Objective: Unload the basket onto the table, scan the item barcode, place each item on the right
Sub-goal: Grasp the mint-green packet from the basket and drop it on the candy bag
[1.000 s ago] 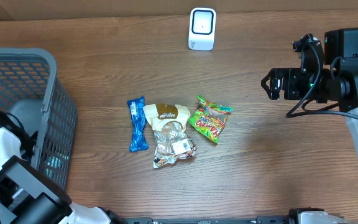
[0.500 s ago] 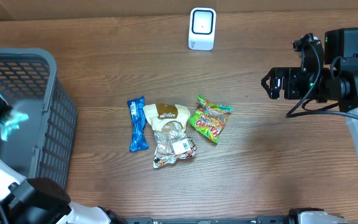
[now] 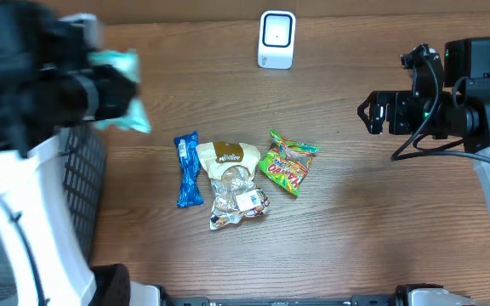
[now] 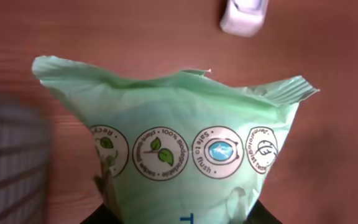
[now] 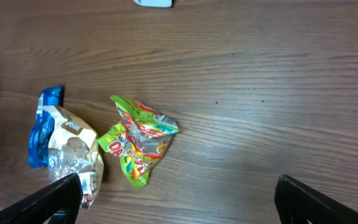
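My left gripper [image 3: 99, 92] is shut on a pale green pack of wipes [image 3: 119, 85], held in the air over the table's far left, blurred by motion. The pack [image 4: 179, 149] fills the left wrist view, with round eco logos across it and the dark fingers just showing at its lower edge. A white barcode scanner [image 3: 276, 38] stands at the far edge, seen past the pack's top right as well [image 4: 244, 12]. At the right my right gripper [image 3: 366, 115] hangs open with nothing between its fingers [image 5: 48, 199].
A grey mesh basket [image 3: 83, 178] sits at the left edge. Mid-table lie a blue packet [image 3: 188, 170], a cream snack bag [image 3: 232, 183] and a green-red candy bag [image 3: 287, 161]; the candy bag [image 5: 138, 140] also shows below the right wrist.
My left arm has come up out of the basket with the green pack and swung toward the far side and right. The right arm has not moved.
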You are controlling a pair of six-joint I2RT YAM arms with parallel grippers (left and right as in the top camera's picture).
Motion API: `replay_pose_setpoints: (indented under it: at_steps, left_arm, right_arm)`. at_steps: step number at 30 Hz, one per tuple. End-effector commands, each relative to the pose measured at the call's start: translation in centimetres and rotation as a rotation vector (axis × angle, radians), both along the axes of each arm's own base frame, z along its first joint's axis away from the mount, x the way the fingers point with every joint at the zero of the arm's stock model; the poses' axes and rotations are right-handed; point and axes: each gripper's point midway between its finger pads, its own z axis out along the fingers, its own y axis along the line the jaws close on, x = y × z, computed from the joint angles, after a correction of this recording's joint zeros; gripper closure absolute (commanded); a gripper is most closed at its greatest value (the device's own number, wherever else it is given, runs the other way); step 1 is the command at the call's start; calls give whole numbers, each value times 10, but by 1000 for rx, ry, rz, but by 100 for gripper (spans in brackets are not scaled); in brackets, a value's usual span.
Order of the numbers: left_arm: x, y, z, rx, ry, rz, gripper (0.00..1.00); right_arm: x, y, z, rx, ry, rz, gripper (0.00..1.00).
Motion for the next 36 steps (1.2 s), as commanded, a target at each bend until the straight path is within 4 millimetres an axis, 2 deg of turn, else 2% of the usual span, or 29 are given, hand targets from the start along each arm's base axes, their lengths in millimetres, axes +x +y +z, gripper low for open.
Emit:
replay_pose_setpoints:
  at_steps: [1,5,9,11,15,17,18,19,21,23,26,29,32,34,36]
  left_arm:
    - [15,-41,-58,51,162,-45,70]
    - [28,-87,-116,97,263,-78,70]
    - [45,-153,-183,101,327,-135,70]
    - [50,-174,-209,104,356,-143,70]
    - [46,-214,-258,74,455,-167,70]
    - [37,-222,-277,93,509,-173,69]
    - [33,-223,-284,106,531,-179,67]
    - [29,-225,-290,116,548,-185,60]
    - [24,-228,-293,126,561,-196,51]
    - [21,-232,-293,131,561,-208,47]
    - [21,-231,-289,136,563,-218,45]
    - [26,-221,-273,143,557,-217,47]
    - [48,-197,-232,148,508,-169,50]
    - [65,-174,-196,153,438,-131,49]
    - [74,-158,-169,150,385,-102,50]
  right_arm:
    - [1,1,4,-6,-18,5,0]
    - [1,1,4,-6,-17,5,0]
    - [1,1,4,-5,-20,5,1]
    - [1,1,4,-5,-20,5,0]
    - [1,1,4,-5,-20,5,0]
    - [1,1,4,-4,-20,2,0]
    - [1,1,4,-4,-20,2,0]
    - [1,1,4,-4,-20,2,0]
    - [1,1,4,-4,-20,2,0]
    - [1,1,4,-4,-20,2,0]
    - [1,1,4,-3,-18,2,0]
    - [0,1,3,-3,-15,2,0]
    - [1,1,4,9,-11,-13,0]
    - [2,2,5,15,-13,-17,0]
    - [2,3,5,20,-15,-13,0]
